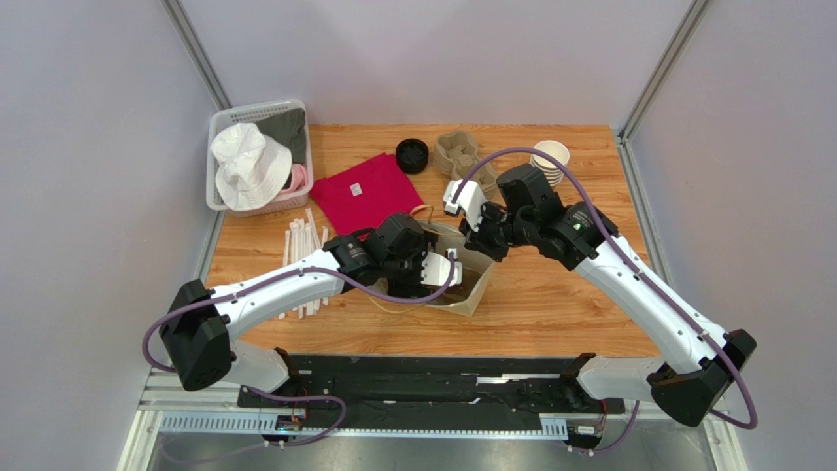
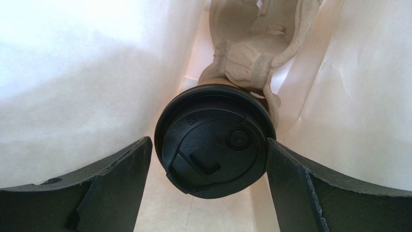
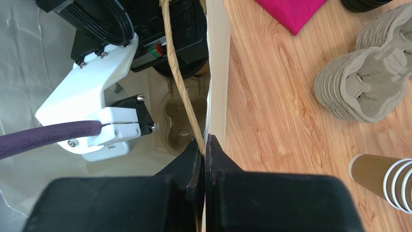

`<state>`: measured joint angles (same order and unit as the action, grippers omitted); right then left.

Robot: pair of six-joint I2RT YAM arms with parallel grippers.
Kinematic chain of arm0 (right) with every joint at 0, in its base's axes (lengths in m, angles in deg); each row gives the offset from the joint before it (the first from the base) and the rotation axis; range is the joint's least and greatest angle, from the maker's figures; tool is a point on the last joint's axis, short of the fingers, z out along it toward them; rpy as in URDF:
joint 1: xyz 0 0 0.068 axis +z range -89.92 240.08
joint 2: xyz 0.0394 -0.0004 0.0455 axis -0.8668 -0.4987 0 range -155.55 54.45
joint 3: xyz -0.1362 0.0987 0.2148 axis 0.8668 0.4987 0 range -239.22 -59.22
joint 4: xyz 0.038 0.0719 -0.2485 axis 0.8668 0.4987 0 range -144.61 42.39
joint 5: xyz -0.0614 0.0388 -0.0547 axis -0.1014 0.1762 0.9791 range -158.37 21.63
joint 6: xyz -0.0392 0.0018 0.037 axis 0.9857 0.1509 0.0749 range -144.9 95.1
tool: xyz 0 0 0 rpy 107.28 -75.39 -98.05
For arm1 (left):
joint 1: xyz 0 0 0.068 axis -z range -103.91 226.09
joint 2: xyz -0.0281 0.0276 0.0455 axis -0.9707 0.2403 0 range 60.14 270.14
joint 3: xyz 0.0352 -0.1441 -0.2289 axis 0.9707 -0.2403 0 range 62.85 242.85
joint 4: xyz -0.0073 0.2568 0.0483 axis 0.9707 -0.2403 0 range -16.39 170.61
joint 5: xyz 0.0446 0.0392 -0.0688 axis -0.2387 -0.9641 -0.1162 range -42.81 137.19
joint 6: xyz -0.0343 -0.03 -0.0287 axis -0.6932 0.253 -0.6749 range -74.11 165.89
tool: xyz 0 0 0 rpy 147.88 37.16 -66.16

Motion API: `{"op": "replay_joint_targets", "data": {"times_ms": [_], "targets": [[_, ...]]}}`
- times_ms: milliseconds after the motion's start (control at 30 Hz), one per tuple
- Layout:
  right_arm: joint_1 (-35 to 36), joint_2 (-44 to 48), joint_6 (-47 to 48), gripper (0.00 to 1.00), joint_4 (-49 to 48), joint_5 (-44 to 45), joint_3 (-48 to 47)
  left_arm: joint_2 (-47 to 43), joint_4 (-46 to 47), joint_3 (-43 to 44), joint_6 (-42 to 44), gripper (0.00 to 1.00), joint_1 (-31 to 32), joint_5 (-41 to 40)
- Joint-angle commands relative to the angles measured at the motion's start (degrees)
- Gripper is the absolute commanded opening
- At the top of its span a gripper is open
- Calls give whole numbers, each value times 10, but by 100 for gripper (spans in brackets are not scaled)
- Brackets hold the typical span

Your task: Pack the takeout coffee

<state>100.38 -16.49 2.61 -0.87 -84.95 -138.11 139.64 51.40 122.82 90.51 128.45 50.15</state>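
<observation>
Release looks like the step in hand. In the left wrist view the coffee (image 2: 213,140) sits straight ahead of the left gripper (image 2: 208,142), between its fingers (image 2: 121,183). The jaws are spread to either side of the black lid and are not pinching it, though the right-hand finger shows at the lid's very edge. The cup rests deep in the bag (image 2: 72,72), in a pulp carrier (image 2: 251,58) just beyond it. Its lid faces the tool and its body is hidden beneath. Its long axis therefore seems to run along the tool's line of sight, roughly upright with a slight tilt, and the lid's small round nub is toward the right-hand finger.

In the right wrist view the right gripper (image 3: 205,159) is clenched on the bag's rim, with the twine handle (image 3: 179,77) running up beside its fingers. To its outer side lie stacked carriers (image 3: 362,82) and spare cups (image 3: 382,181).

From above, the left tool reaches down into the bag mouth and hides the coffee. The right tool holds the far rim.

Next, I judge, the left tool should draw straight back out along the cup's axis without catching the lid or bag wall.
</observation>
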Motion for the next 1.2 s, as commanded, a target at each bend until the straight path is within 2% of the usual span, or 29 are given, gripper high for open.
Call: {"op": "replay_joint_targets", "data": {"times_ms": [0,267,967,1167], "targets": [[-2,6,16,0,-13,-2,-4,-16,-23,38,-5,94,-7,17],[-2,1,17,0,-15,5,-3,-16,-56,54,4,95,-8,36],[-3,-16,15,0,-25,32,5,-48,-26,40,26,97,-8,45],[-23,-27,-10,0,-26,11,-17,-45,-33,36,39,97,-7,53]]}}
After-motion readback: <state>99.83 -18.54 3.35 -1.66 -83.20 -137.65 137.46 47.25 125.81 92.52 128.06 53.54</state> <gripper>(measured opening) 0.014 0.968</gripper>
